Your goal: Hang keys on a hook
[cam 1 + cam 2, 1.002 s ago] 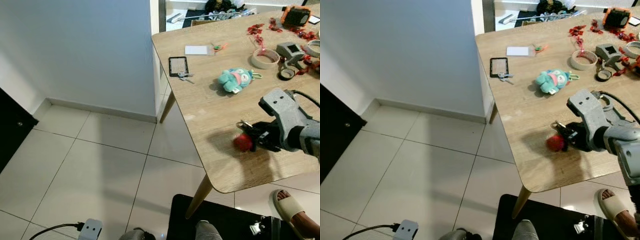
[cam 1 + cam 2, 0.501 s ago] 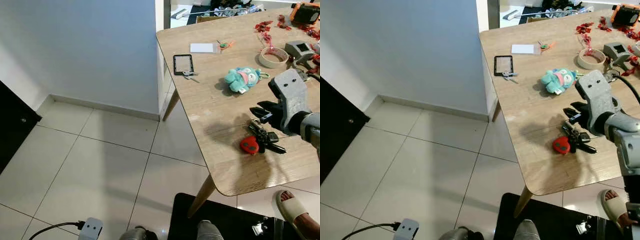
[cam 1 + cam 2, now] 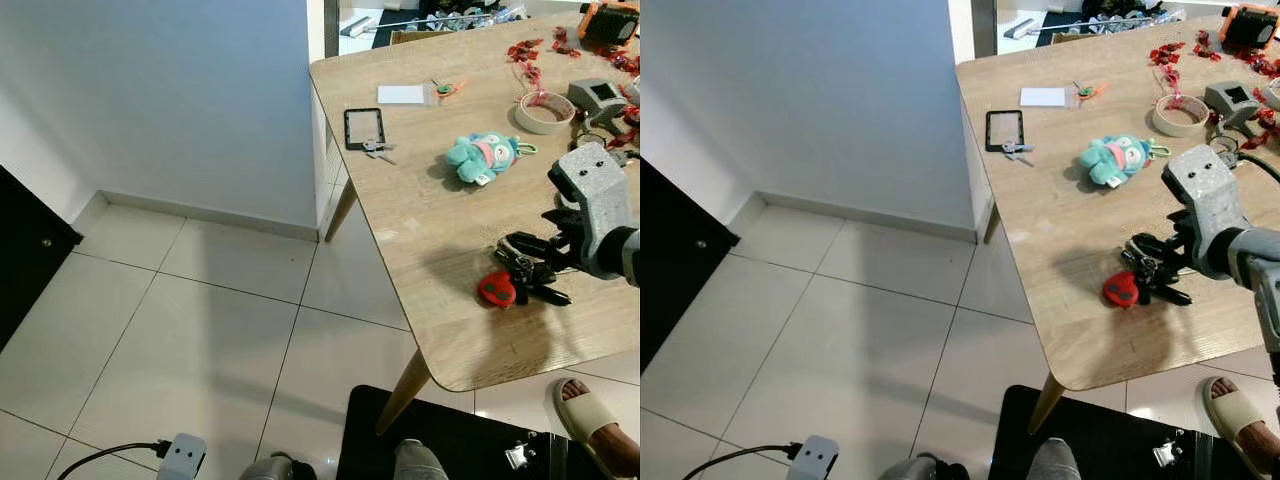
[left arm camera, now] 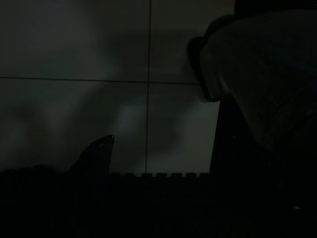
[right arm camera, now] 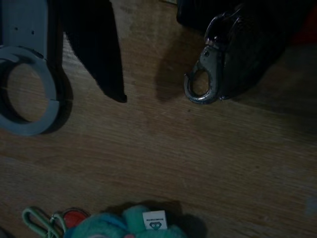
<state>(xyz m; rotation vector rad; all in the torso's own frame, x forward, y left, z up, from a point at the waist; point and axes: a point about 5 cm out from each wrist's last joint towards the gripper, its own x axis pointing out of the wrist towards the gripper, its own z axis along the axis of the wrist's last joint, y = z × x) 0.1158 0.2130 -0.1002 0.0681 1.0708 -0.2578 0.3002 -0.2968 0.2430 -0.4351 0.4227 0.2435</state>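
wooden table (image 3: 440, 230) over tiled floor. keys (image 3: 525, 278) with red fob (image 3: 496, 289) lie flat, long axis across table. right gripper (image 3: 535, 252) fingers apart, one over bunch, other off to its side, holding nothing.

White wall (image 3: 180, 90); pale tiled floor (image 3: 180, 340); wooden table (image 3: 440, 230).

Silver right arm (image 3: 600, 205), black fingers (image 3: 527, 243), black cable.
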